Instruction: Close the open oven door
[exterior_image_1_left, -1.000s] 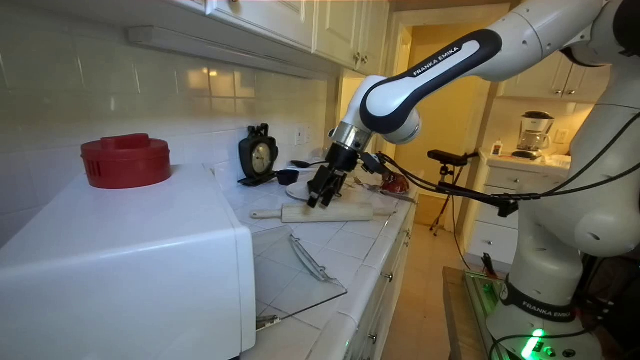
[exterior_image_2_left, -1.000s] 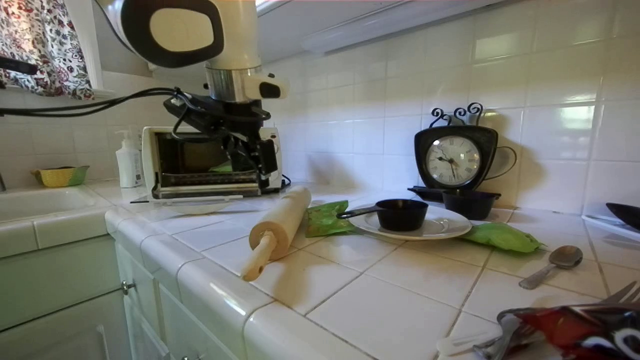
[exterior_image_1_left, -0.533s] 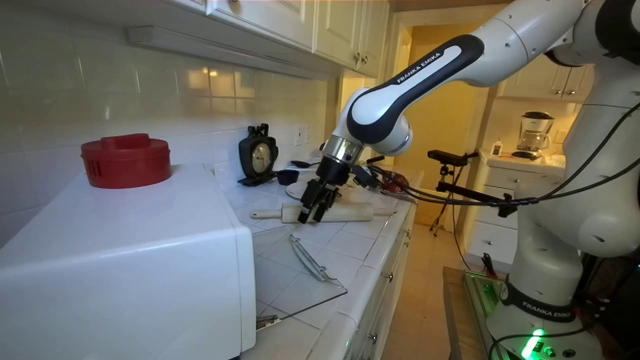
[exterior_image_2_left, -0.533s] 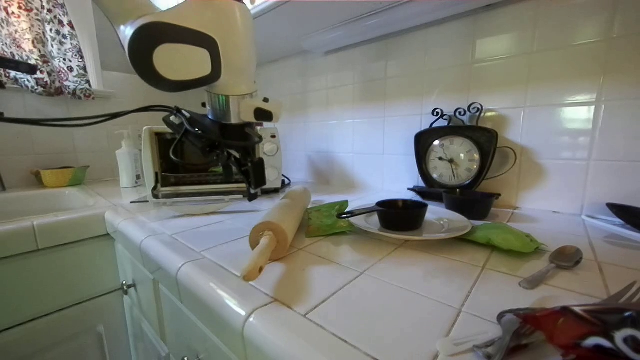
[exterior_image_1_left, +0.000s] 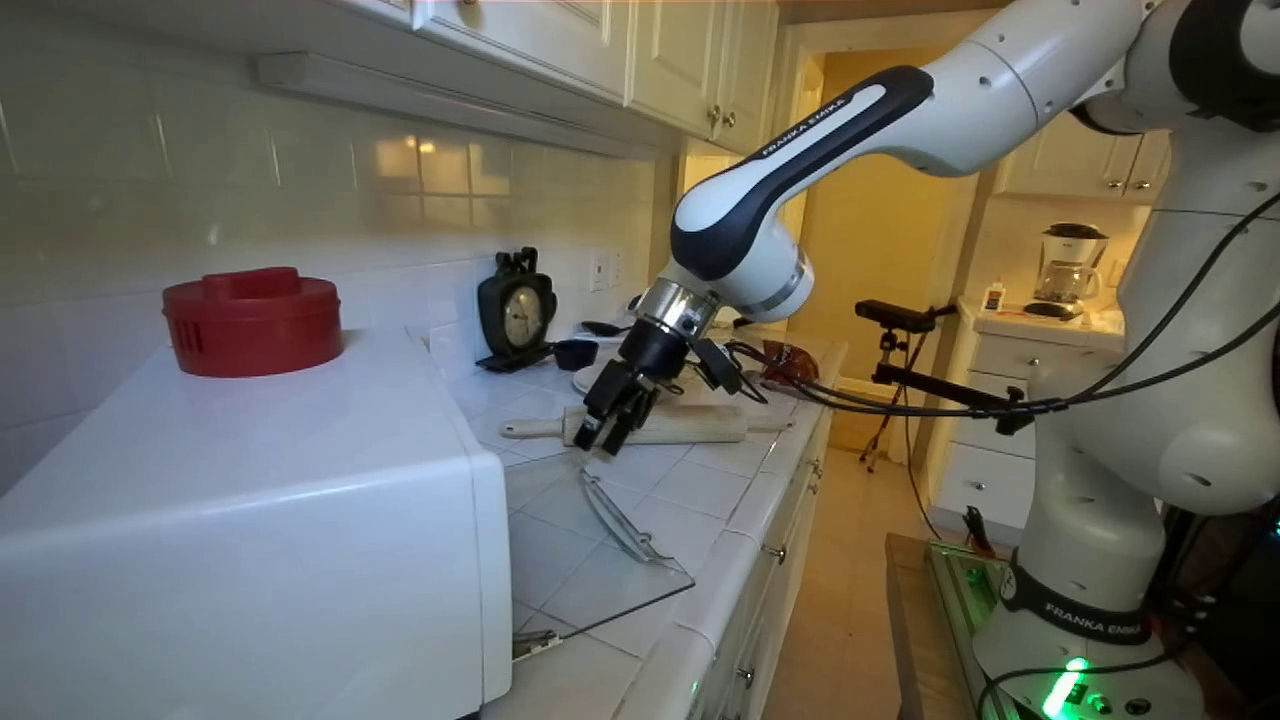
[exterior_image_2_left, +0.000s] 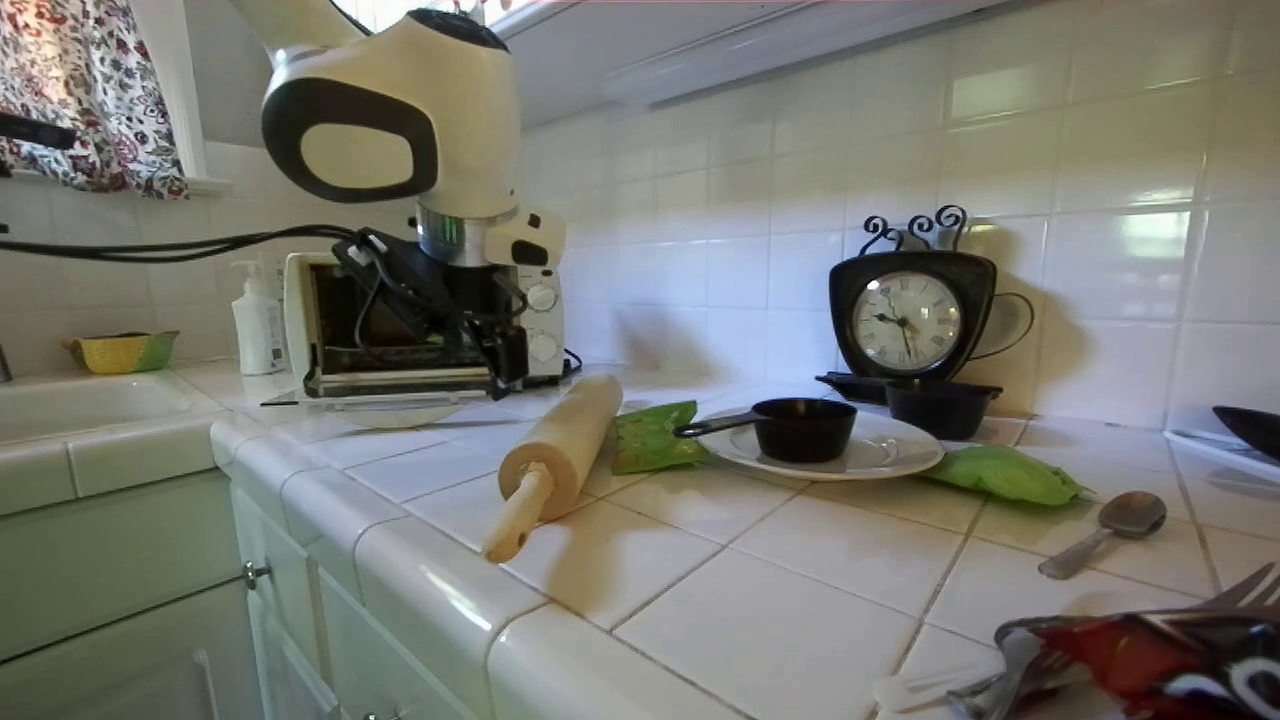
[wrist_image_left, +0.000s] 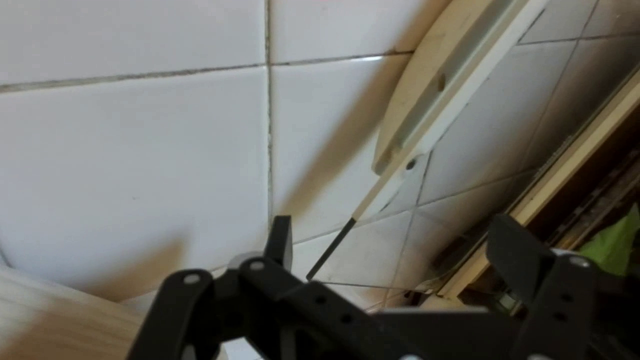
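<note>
Moved the gripper down and closer to the oven since a second ago, spread wide and holding nothing near the oven door, dropped open in front over the counter, maybe to get under and push it closed.

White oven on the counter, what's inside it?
Inside the oven I see what looks like a rack and something green, cut off by the wrist view's edge. In an exterior view the gripper hides much of the inside; what lies behind it cannot be seen.
</note>
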